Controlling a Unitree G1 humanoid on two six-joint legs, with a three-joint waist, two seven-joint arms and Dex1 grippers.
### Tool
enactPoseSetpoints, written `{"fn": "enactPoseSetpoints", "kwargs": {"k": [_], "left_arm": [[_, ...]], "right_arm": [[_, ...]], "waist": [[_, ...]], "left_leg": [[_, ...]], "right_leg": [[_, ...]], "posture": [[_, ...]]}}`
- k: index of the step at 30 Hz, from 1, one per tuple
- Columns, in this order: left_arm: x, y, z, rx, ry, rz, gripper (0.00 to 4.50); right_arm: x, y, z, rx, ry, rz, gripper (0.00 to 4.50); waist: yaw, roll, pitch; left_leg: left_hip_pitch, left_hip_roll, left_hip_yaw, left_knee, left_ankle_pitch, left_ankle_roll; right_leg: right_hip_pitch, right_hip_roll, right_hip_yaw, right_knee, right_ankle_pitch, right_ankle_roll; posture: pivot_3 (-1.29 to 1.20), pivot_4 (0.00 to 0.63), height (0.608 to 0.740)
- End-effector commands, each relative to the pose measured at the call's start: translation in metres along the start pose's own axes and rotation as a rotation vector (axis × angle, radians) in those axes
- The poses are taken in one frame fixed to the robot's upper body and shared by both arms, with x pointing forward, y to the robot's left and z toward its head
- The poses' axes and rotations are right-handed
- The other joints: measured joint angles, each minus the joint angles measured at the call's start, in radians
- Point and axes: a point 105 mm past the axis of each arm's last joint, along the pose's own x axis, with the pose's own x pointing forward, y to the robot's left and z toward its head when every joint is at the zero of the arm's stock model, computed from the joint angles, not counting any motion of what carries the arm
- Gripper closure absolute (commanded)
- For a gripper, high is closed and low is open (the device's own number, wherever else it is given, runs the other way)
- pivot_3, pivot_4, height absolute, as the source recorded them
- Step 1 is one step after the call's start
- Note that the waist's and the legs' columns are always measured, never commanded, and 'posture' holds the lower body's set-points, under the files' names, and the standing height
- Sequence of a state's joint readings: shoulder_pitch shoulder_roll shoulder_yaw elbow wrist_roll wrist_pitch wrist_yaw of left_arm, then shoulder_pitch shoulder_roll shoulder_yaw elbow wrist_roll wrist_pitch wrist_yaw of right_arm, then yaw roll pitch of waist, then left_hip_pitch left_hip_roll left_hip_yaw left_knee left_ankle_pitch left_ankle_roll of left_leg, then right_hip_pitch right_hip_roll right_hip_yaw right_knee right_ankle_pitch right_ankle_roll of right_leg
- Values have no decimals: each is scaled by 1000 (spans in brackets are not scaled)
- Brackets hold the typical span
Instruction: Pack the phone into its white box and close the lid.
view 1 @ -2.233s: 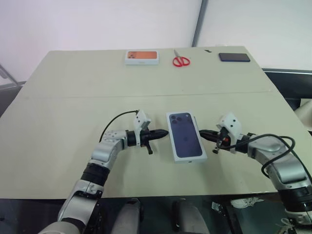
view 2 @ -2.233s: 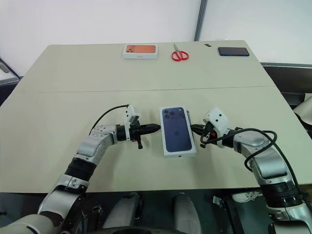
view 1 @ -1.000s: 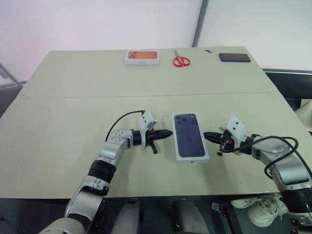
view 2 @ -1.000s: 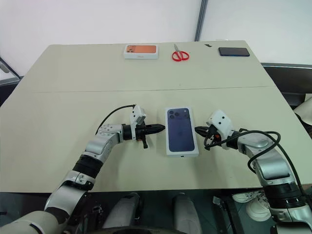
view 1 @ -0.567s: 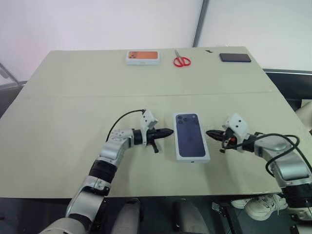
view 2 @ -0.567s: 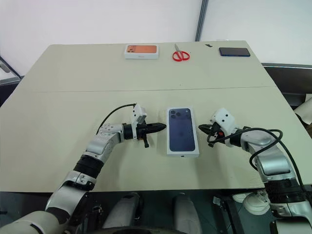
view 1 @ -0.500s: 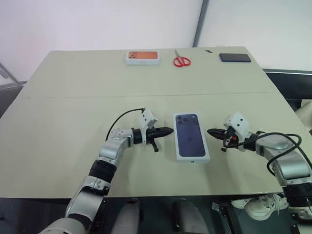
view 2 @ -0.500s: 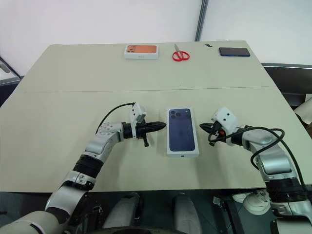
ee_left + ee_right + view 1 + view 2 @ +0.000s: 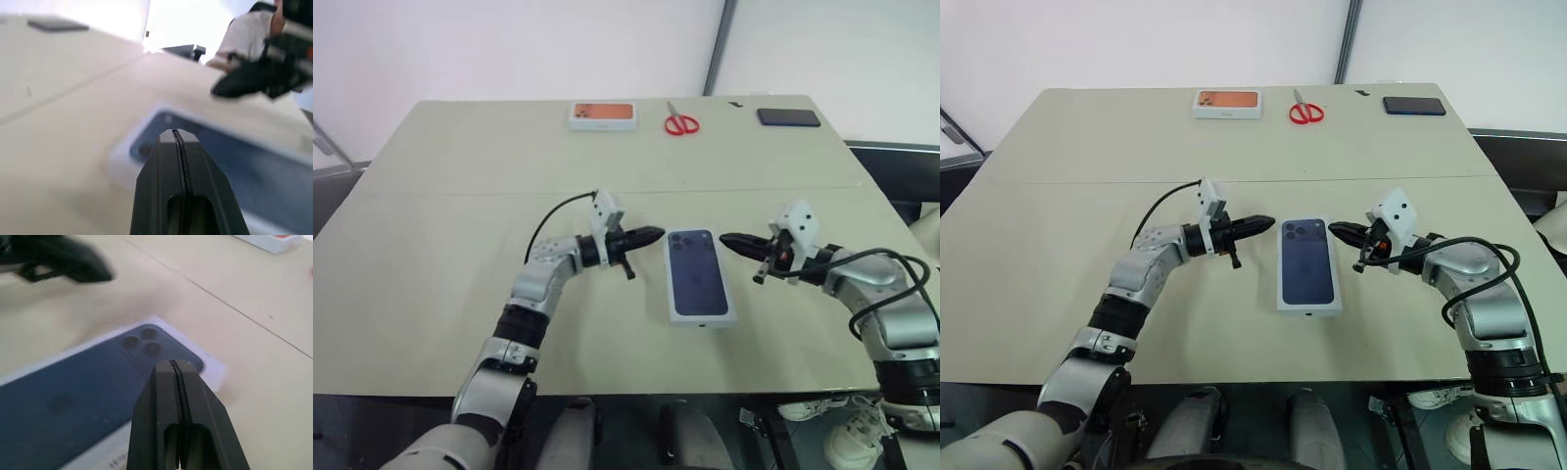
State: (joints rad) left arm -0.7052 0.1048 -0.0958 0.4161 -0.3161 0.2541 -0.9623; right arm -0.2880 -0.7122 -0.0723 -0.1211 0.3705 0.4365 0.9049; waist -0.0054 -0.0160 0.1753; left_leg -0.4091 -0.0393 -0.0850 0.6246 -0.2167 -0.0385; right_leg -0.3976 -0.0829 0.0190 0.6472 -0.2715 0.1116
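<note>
We hover our left gripper (image 9: pixel 651 235) and right gripper (image 9: pixel 728 239) either side of the phone (image 9: pixel 696 272), both pinched together and empty (it lies in its white box (image 9: pixel 727 315) mid-table), likely poised to nudge or steady it, lid on.

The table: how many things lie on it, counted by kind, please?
Boxes: 2, the white box and the orange-topped box
Scissors: 1, the red scissors
Dark slabs: 1, the dark slab
Total: 4
</note>
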Motion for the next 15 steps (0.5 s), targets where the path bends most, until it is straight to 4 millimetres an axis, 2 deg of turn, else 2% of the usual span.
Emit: {"fn": "enactPoseSetpoints", "kwargs": {"k": [1, 5, 8, 12, 15], "left_arm": [[14, -7, -2, -6, -7, -37, 4500], [21, -24, -38, 35, 137, -117, 4500], [19, -27, -56, 88, 221, -134, 4500], [13, -29, -64, 53, 249, -153, 4500], [10, -27, -62, 53, 241, -147, 4500]], "right_arm": [[4, 18, -9, -25, 43, 73, 4477], [-2, 26, -33, -38, 142, 107, 4477], [-6, 31, -47, -33, 202, 123, 4477], [-3, 35, -40, -55, 168, 137, 4477], [0, 34, -36, -57, 154, 134, 4477]], "waist": [[-2, 0, 0], [-8, 0, 0], [-8, 0, 0], [-7, 0, -1], [-7, 0, -1]], "left_leg": [[0, 0, 0, 1, 0, 1], [0, 0, 0, 1, -1, 1], [1, 0, 1, 1, -1, 2], [2, 0, 0, 1, -1, 2], [2, 1, 0, 1, -1, 2]], "right_leg": [[0, 0, 0, 0, 0, 0], [0, 0, 0, 1, 0, 1], [0, 1, 1, 1, 0, 0], [2, 1, 0, 0, 0, 1], [2, 1, 0, 0, 0, 1]], "posture": [[0, 150, 740], [0, 150, 740], [0, 150, 740], [0, 150, 740], [0, 150, 740]]}}
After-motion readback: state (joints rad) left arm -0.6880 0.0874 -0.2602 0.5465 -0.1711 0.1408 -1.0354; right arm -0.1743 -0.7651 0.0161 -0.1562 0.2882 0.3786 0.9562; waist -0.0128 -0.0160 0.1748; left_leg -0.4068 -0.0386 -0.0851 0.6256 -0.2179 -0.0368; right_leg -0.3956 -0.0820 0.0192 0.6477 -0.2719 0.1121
